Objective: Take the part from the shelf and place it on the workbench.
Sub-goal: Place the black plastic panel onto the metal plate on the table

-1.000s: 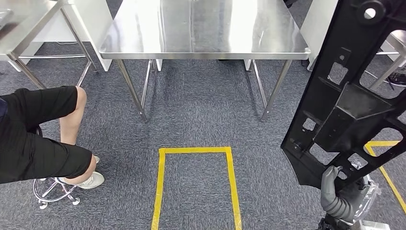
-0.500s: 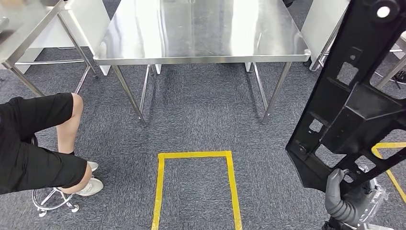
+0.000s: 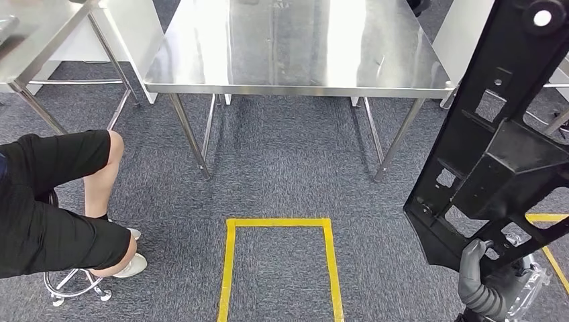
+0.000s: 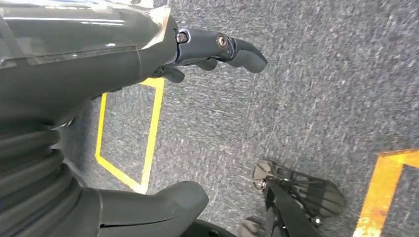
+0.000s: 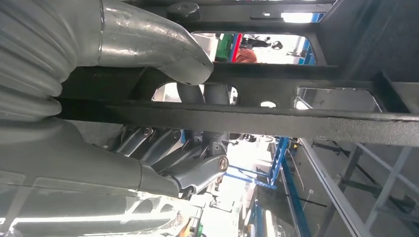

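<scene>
A large black plastic part, ribbed and full of cut-outs, stands upright along the right side of the head view. My right hand grips its lower edge from below. In the right wrist view my thumb and fingers wrap around one of the part's bars. The stainless steel workbench stands ahead across the carpet, with a bare top. My left hand hangs over the carpet, fingers apart and nothing in them.
A person in black shorts sits on a wheeled stool at the left. A yellow tape rectangle marks the floor in front of me, with more tape at the right. A second steel table stands at the far left.
The whole scene has slid down the picture, so the camera has moved toward the workbench. The part stays in my right hand's grip, a little lower and further right in the picture.
</scene>
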`<state>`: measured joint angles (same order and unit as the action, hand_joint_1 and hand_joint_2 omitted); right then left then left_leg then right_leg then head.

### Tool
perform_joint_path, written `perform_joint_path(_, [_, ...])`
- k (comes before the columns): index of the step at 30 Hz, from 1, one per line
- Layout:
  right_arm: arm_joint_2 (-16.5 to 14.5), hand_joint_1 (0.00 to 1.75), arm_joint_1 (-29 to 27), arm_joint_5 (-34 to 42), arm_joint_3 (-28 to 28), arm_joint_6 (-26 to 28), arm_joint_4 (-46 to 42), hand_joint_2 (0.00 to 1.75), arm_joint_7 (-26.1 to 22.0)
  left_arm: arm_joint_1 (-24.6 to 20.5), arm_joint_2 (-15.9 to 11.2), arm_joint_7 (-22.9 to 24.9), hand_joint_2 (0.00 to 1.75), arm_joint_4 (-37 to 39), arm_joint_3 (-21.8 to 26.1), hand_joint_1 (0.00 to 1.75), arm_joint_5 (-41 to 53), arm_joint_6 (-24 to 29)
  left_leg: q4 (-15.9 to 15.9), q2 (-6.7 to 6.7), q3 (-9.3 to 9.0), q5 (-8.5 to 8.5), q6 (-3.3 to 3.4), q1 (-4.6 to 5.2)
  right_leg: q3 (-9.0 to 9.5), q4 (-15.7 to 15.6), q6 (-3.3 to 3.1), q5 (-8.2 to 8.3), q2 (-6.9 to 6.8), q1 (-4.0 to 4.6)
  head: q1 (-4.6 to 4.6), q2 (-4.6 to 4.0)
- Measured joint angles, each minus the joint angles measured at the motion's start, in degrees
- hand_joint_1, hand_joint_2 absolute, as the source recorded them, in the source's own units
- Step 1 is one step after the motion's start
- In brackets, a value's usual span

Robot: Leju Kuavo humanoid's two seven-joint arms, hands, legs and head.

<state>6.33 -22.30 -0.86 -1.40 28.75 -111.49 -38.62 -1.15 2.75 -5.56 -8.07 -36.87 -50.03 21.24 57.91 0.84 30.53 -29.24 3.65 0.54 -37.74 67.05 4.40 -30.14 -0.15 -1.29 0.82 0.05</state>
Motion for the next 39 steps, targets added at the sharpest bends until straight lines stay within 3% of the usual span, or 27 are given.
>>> perform_joint_path(1, [0.05, 1.75, -0.06, 0.06, -0.05, 0.01, 0.0, 1.75, 0.0, -0.01, 0.0, 0.01, 1.75, 0.01, -0.03, 0.0, 0.0, 0.0, 0.06, 0.14, -0.38, -0.51, -0.23, 0.15, 1.48, -3.83, 0.0, 1.9, 0.01, 0.12, 0.01, -0.01])
perform_joint_path(3, [0.25, 1.75, -0.22, 0.27, -0.09, -0.01, -0.02, 1.75, 0.0, -0.04, 0.0, 0.02, 1.75, 0.02, -0.1, 0.0, -0.01, 0.0, 0.1, 0.29, -0.74, -1.38, -0.77, 0.41, 3.39, -7.84, -0.94, 3.55, 0.05, 0.36, 0.04, -0.01])
perform_joint_path(5, [0.45, 1.75, -0.4, 0.46, -0.1, -0.01, -0.05, 1.75, 0.0, -0.08, -0.04, 0.03, 1.75, 0.02, -0.11, 0.0, -0.04, 0.01, -0.02, 0.3, -1.05, -1.91, -1.3, 0.42, 3.86, -8.09, -2.09, 3.46, 0.12, 0.42, 0.09, -0.01])
perform_joint_path(7, [0.56, 1.75, -0.52, 0.53, -0.1, -0.01, -0.08, 1.75, 0.0, -0.11, -0.18, 0.03, 1.75, 0.02, -0.11, 0.0, -0.08, 0.04, 1.06, 0.16, -0.89, -2.78, -1.92, 0.24, 4.28, -8.3, -2.79, 3.27, 0.16, 0.01, 0.12, 0.01])
perform_joint_path(9, [0.6, 1.75, -0.57, 0.51, -0.08, 0.01, -0.09, 1.75, 0.0, -0.13, -0.3, 0.02, 1.75, 0.02, -0.11, 0.0, -0.09, 0.05, 6.51, -0.1, 1.79, -5.48, -2.69, -0.1, 4.88, -8.44, -3.49, 2.85, 0.1, -0.36, 0.16, 0.01])
perform_joint_path(11, [0.61, 1.75, -0.57, 0.47, -0.07, 0.12, -0.08, 1.75, 0.0, -0.11, -0.31, 0.01, 1.75, 0.02, -0.13, 0.0, -0.09, 0.03, 14.3, -0.34, 6.65, -8.24, -3.32, -0.57, 5.33, -8.43, -3.89, 2.33, 0.03, -0.38, 0.18, 0.0])
perform_joint_path(12, [0.62, 1.75, -0.6, 0.43, -0.06, 0.23, -0.08, 1.75, 0.0, -0.07, -0.32, -0.01, 1.75, 0.02, -0.14, 0.0, -0.09, 0.02, 16.56, -0.42, 8.5, -8.31, -3.51, -0.77, 5.58, -8.43, -3.91, 2.07, 0.03, -0.39, 0.19, 0.01])
perform_joint_path(13, [0.62, 1.75, -0.66, 0.39, -0.05, 0.37, -0.08, 1.75, 0.0, -0.03, -0.34, -0.03, 1.75, 0.02, -0.15, 0.0, -0.11, -0.01, 16.61, -0.48, 9.28, -7.09, -3.6, -0.93, 5.95, -8.43, -3.82, 1.76, 0.08, -0.42, 0.19, 0.01])
perform_joint_path(15, [0.63, 1.75, -0.78, 0.33, -0.03, 0.74, -0.08, 1.75, 0.0, 0.02, -0.5, -0.2, 1.75, 0.02, -0.16, 0.0, -0.26, -0.07, 10.47, -0.65, 7.49, -1.97, -3.5, -1.12, 7.01, -8.44, -3.49, 1.02, 0.16, -0.51, 0.19, 0.01])
perform_joint_path(17, [0.68, 1.75, -0.79, 0.27, 0.08, 1.18, -0.09, 1.75, 0.0, -0.02, -0.74, -0.43, 1.75, 0.03, -0.16, 0.0, -0.53, -0.18, 3.63, -0.81, 4.73, 1.31, -2.95, -0.93, 7.76, -8.57, -2.86, 0.17, 0.19, -0.38, 0.15, 0.01])
perform_joint_path(18, [0.77, 1.75, -0.7, 0.19, 0.33, 1.56, -0.1, 1.75, 0.0, -0.02, -0.83, -0.62, 1.75, 0.04, -0.16, 0.0, -0.73, -0.25, 1.94, -0.81, 4.03, 1.62, -2.56, -0.72, 7.94, -8.79, -2.47, -0.13, 0.18, -0.31, 0.14, 0.0])
perform_joint_path(21, [1.18, 1.75, 0.22, -0.53, 2.66, 4.02, -0.08, 1.75, 0.0, 0.03, -1.0, -1.24, 1.75, 0.04, -0.11, 0.0, -1.73, -0.19, 0.87, -0.66, 3.17, 1.18, -1.12, -0.44, 8.78, -8.42, -1.02, 0.05, 0.21, -0.27, 0.1, 0.01])
perform_joint_path(23, [1.65, 1.75, 1.71, -1.54, 5.71, 6.34, -0.02, 1.75, 0.0, -0.02, -1.03, -1.27, 1.75, 0.04, -0.01, 0.0, -2.54, 0.49, 0.5, -0.67, 1.99, 1.22, -0.31, -0.55, 8.07, -6.19, -0.78, -0.96, 0.19, -0.24, 0.01, 0.01])
perform_joint_path(25, [2.15, 1.75, 3.32, -2.4, 9.2, 7.64, 0.17, 1.75, 0.0, -0.27, -0.89, -0.86, 1.75, 0.04, 0.16, 0.0, -3.27, 1.59, 0.41, -0.65, 1.36, 1.02, 0.16, -0.47, 4.65, -0.23, -1.29, -3.53, 0.15, -0.2, -0.08, 0.0])
perform_joint_path(27, [2.48, 1.75, 4.55, -2.85, 12.39, 7.46, 0.68, 1.75, 0.0, -0.44, -0.48, -0.21, 1.75, 0.04, 0.37, 0.0, -4.09, 2.72, 0.43, -0.5, 1.01, 0.58, 0.36, -0.29, 0.41, 5.75, -1.35, -5.31, 0.16, -0.15, -0.09, 0.01])
perform_joint_path(28, [2.56, 1.75, 5.06, -3.01, 13.7, 7.13, 1.01, 1.75, 0.0, -0.46, -0.26, 0.04, 1.75, 0.04, 0.45, 0.0, -4.44, 3.16, 0.43, -0.36, 0.69, 0.28, 0.36, -0.24, -0.65, 6.34, -1.01, -4.98, 0.16, -0.14, -0.09, 0.0])
perform_joint_path(29, [2.6, 1.75, 5.58, -3.13, 14.79, 6.64, 1.34, 1.75, 0.0, -0.48, -0.04, 0.23, 1.75, 0.04, 0.57, 0.0, -4.77, 3.56, 0.44, -0.2, 0.22, -0.08, 0.28, -0.21, -0.63, 4.66, -0.52, -3.57, 0.15, -0.14, -0.09, 0.01])
perform_joint_path(31, [2.6, 1.75, 6.62, -3.32, 16.29, 5.63, 1.95, 1.75, 0.0, -0.51, 0.21, 0.46, 1.75, 0.04, 0.91, 0.0, -5.23, 4.11, 0.42, 0.04, -0.81, -0.89, -0.06, -0.2, 1.53, -2.49, 0.11, 0.86, 0.14, -0.11, -0.08, 0.01])
perform_joint_path(33, [2.51, 1.75, 7.63, -3.51, 17.37, 4.66, 2.69, 1.75, 0.0, -0.65, 0.37, 0.62, 1.75, 0.04, 1.26, 0.0, -5.5, 4.54, 0.33, 0.16, -1.51, -1.69, -0.68, -0.12, 3.04, -7.07, -0.75, 2.66, -0.06, 0.24, -0.08, 0.01])
perform_joint_path(35, [2.32, 1.75, 8.36, -3.78, 18.1, 3.75, 3.36, 1.75, 0.0, -0.79, 0.5, 0.74, 1.75, 0.03, 1.49, 0.0, -5.74, 4.9, 0.54, 0.14, -2.14, -2.07, -1.44, -0.03, 3.27, -7.75, -2.14, 2.41, -0.12, 0.55, -0.09, 0.0])
perform_joint_path(37, [1.93, 1.75, 9.0, -4.09, 18.57, 2.82, 3.92, 1.75, 0.0, -0.87, 0.57, 0.87, 1.75, 0.02, 1.7, 0.0, -6.0, 5.11, 1.45, -0.03, -2.41, -2.65, -2.14, -0.13, 4.35, -8.06, -2.96, 2.65, 0.09, 0.11, -0.08, 0.0])
perform_joint_path(39, [1.5, 1.75, 9.76, -4.26, 18.89, 2.2, 4.43, 1.75, 0.0, -0.98, 0.6, 0.97, 1.75, 0.02, 1.84, 0.0, -6.1, 5.17, 5.0, -0.26, -0.68, -4.63, -2.8, -0.36, 5.6, -8.18, -3.59, 2.28, 0.16, -0.28, 0.01, 0.01])
